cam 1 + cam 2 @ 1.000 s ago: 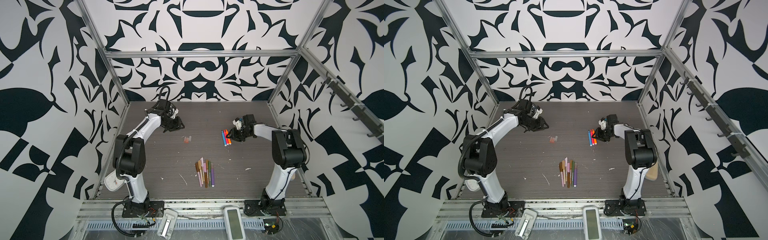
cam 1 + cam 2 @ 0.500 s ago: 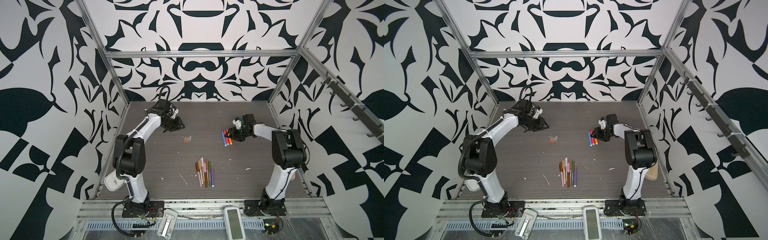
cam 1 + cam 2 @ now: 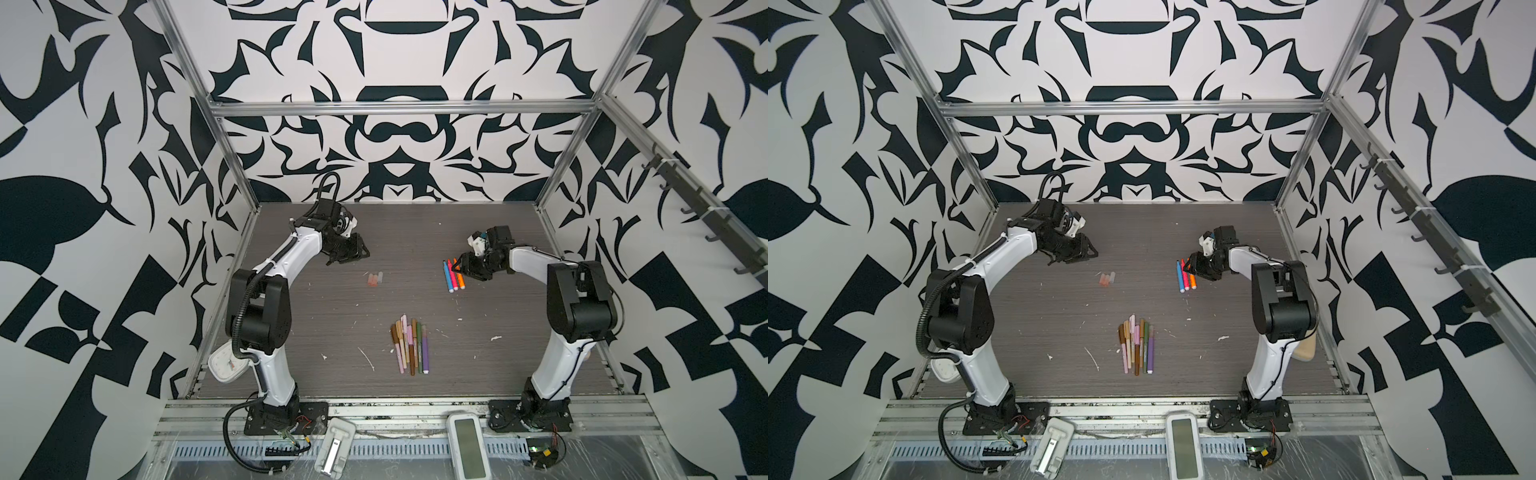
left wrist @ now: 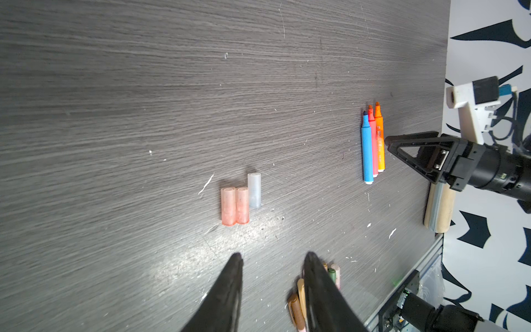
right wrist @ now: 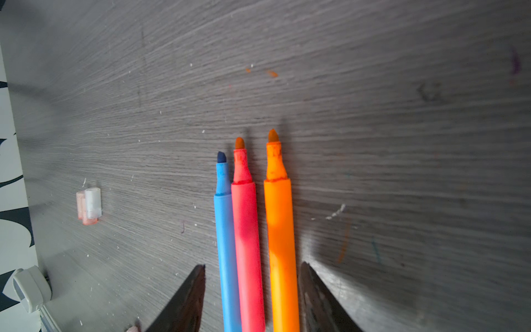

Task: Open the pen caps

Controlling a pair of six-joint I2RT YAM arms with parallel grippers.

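Blue, red and orange plastic marker pens [image 5: 247,230] lie bare-tipped to the right of the three translucent pen caps [image 4: 240,204], apparently set apart as finished. The right hand [image 5: 253,264] straddles them, open and gripping nothing. Beside those caps the left hand [image 4: 273,254] hovers half-open and empty. The slim capped pens [image 3: 409,345] lie nearer the arm bases than the caps, not yet opened.

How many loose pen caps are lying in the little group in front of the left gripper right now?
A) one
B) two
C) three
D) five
C: the left wrist view shows three loose caps lying side by side on the table, two pinkish and one clear.
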